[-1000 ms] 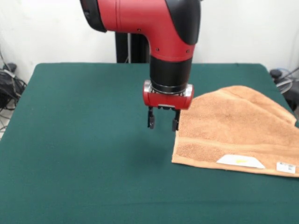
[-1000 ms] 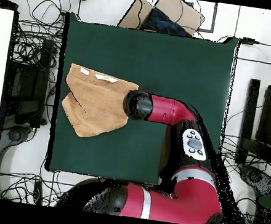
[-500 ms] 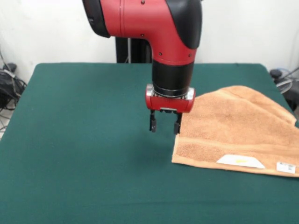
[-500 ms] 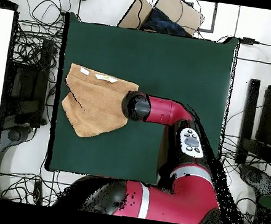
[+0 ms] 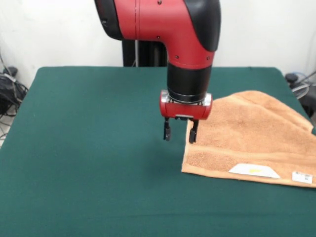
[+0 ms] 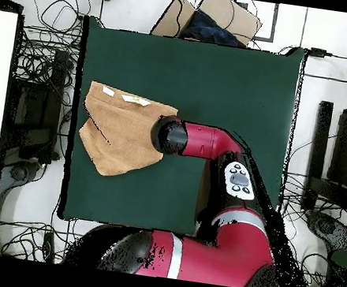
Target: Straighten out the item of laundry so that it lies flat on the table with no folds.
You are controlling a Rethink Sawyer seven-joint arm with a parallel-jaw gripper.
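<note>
The item of laundry (image 5: 247, 136), a tan terry towel with two white tags near its front edge, lies at the right side of the green table (image 5: 89, 148). Its far part is folded over into a slanted flap, so its outline is not square. My gripper (image 5: 178, 132) hangs open just above the towel's left edge, one finger over the cloth and the other over bare table, holding nothing. In the overhead view the arm's wrist (image 6: 170, 136) covers the gripper at the edge of the towel (image 6: 119, 130).
Cables and equipment lie on the floor around the table (image 6: 218, 76). A cardboard box (image 6: 218, 17) sits past its far edge in the overhead view. The towel's right end runs out at the front view's edge.
The gripper has shifted toward the towel, from beside its left edge to over that edge, and dropped a little. It stays open. The towel has not moved.
</note>
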